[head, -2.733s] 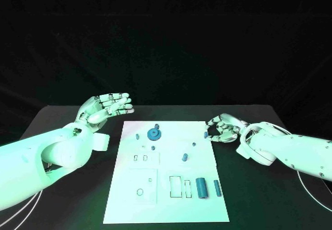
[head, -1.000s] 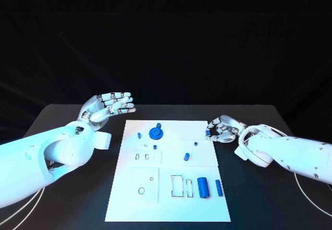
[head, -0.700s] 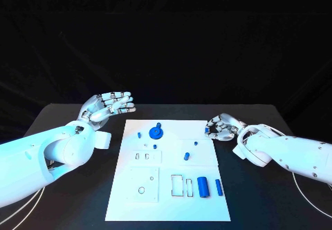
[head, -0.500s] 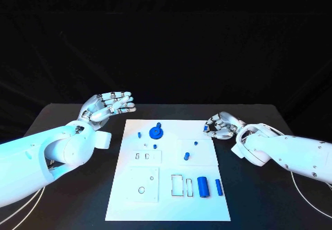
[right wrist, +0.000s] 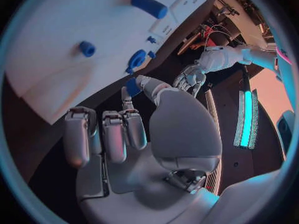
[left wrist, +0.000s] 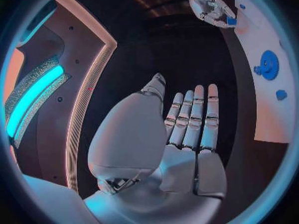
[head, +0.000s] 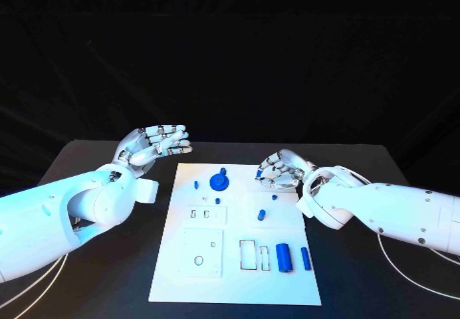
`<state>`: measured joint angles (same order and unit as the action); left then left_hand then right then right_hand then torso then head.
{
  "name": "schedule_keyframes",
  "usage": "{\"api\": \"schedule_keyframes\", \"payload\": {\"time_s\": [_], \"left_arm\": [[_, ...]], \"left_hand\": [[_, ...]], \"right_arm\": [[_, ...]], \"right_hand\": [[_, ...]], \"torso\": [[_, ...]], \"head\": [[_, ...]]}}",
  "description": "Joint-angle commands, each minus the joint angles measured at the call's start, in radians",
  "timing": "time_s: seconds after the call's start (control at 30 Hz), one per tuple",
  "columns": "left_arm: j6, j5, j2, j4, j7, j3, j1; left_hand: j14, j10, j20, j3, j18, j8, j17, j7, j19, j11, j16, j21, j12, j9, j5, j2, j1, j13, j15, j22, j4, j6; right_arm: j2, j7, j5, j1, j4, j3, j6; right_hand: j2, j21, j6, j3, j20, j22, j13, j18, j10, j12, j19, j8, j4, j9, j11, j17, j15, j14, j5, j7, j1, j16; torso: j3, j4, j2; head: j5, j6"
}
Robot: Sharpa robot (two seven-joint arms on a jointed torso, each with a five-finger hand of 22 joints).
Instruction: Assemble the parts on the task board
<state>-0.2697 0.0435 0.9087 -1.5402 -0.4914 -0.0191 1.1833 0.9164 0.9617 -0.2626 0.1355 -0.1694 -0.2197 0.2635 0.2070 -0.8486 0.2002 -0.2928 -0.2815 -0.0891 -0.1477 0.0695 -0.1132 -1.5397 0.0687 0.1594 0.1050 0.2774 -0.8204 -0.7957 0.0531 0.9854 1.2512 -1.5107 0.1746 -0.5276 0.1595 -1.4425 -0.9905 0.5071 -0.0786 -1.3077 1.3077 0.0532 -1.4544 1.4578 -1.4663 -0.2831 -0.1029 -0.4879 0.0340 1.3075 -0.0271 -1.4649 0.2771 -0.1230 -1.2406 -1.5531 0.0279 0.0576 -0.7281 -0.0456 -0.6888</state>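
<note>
The white task board (head: 240, 286) lies in the middle of the black table. My right hand (head: 280, 170) hovers over its far right part and pinches a small blue part (head: 258, 175) between thumb and finger; the right wrist view shows that part (right wrist: 132, 87) at the fingertips. My left hand (head: 153, 143) is raised beyond the board's far left corner, fingers apart and holding nothing. A blue gear (head: 219, 180) stands on the far part of the board. A blue cylinder (head: 284, 256) and a thin blue pin (head: 306, 258) lie near the right edge.
Small blue parts sit on the board at the far left (head: 197, 185), below the gear (head: 217, 200) and in the middle right (head: 260, 214). Outlined slots (head: 247, 254) mark the near half. Bare black table (head: 383, 279) flanks the board on both sides.
My right hand has moved left with the small blue part, from beside the board's right edge to over its far right part. The left hand has hardly moved.
</note>
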Motion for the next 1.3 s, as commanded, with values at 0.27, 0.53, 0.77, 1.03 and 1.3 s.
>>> {"api": "schedule_keyframes", "payload": {"time_s": [0.27, 0.53, 0.77, 1.03, 1.3], "left_arm": [[0.012, -0.002, -0.012, 0.005, -0.003, 0.0, 0.0], [0.013, -0.002, -0.022, 0.009, -0.002, 0.0, 0.001], [0.014, -0.002, -0.028, 0.011, 0.0, 0.001, 0.001], [0.014, -0.002, -0.029, 0.012, 0.002, 0.002, 0.001], [0.016, -0.002, -0.031, 0.012, 0.002, 0.002, 0.001]], "left_hand": [[-0.005, -0.002, -0.005, 0.003, -0.014, 0.006, 0.002, 0.049, 0.0, 0.003, -0.004, -0.003, 0.006, -0.002, -0.004, 0.0, -0.007, 0.0, -0.002, -0.001, 0.004, 0.007], [-0.005, -0.001, -0.005, 0.003, -0.014, 0.006, 0.002, 0.049, 0.0, 0.003, -0.004, -0.003, 0.006, -0.002, -0.004, 0.0, -0.007, 0.0, -0.002, -0.001, 0.005, 0.007], [-0.005, -0.001, -0.005, 0.003, -0.014, 0.006, 0.002, 0.049, 0.0, 0.003, -0.004, -0.003, 0.006, -0.002, -0.004, 0.0, -0.007, 0.0, -0.002, -0.001, 0.005, 0.007], [-0.005, -0.001, -0.005, 0.003, -0.014, 0.006, 0.002, 0.049, 0.0, 0.003, -0.004, -0.003, 0.006, -0.002, -0.004, 0.0, -0.007, 0.0, -0.002, -0.001, 0.005, 0.007], [-0.005, 0.0, -0.005, 0.003, -0.014, 0.005, 0.003, 0.049, 0.0, 0.002, -0.004, -0.003, 0.005, -0.002, -0.004, 0.0, -0.006, 0.001, -0.002, -0.002, 0.005, 0.006]], "right_arm": [[0.104, 0.09, 0.157, -0.002, -0.046, 0.0, 0.015], [0.179, 0.141, 0.228, -0.017, -0.038, 0.002, 0.035], [0.217, 0.171, 0.268, -0.038, -0.019, 0.007, 0.057], [0.23, 0.193, 0.312, -0.056, -0.013, 0.012, 0.078], [0.239, 0.196, 0.323, -0.069, -0.012, 0.014, 0.098]], "right_hand": [[-0.008, -0.005, -0.005, 0.001, 0.004, -0.146, 0.106, -0.015, -0.003, 0.004, -0.011, -0.012, -0.006, -0.027, -0.006, 0.215, -0.01, -0.096, 0.005, 0.018, 0.0, -0.003], [-0.008, -0.008, -0.003, 0.001, 0.005, -0.148, 0.107, -0.016, -0.003, 0.004, -0.013, -0.012, -0.006, -0.027, -0.006, 0.217, -0.01, -0.096, 0.005, 0.017, 0.001, -0.004], [-0.008, -0.006, -0.002, 0.002, 0.005, -0.147, 0.106, -0.015, -0.002, 0.004, -0.012, -0.012, -0.005, -0.027, -0.006, 0.216, -0.01, -0.096, 0.005, 0.017, 0.001, -0.004], [-0.004, -0.005, 0.0, 0.0, 0.005, -0.146, 0.106, -0.015, -0.002, 0.004, -0.011, -0.013, -0.005, -0.028, -0.005, 0.215, -0.01, -0.096, 0.005, 0.017, 0.003, -0.003], [-0.002, -0.006, 0.0, 0.0, 0.005, -0.146, 0.107, -0.015, -0.003, 0.004, -0.012, -0.013, -0.005, -0.028, -0.005, 0.215, -0.01, -0.096, 0.004, 0.017, 0.004, -0.003]], "torso": [[0.0013, -0.0021, 0.0], [-0.0008, -0.002, -0.002], [-0.002, -0.0022, -0.003], [-0.0028, -0.0036, -0.003], [-0.0027, -0.0033, -0.003]], "head": [[0.01, -0.007], [0.015, -0.01], [0.018, -0.012], [0.021, -0.013], [0.022, -0.015]]}}
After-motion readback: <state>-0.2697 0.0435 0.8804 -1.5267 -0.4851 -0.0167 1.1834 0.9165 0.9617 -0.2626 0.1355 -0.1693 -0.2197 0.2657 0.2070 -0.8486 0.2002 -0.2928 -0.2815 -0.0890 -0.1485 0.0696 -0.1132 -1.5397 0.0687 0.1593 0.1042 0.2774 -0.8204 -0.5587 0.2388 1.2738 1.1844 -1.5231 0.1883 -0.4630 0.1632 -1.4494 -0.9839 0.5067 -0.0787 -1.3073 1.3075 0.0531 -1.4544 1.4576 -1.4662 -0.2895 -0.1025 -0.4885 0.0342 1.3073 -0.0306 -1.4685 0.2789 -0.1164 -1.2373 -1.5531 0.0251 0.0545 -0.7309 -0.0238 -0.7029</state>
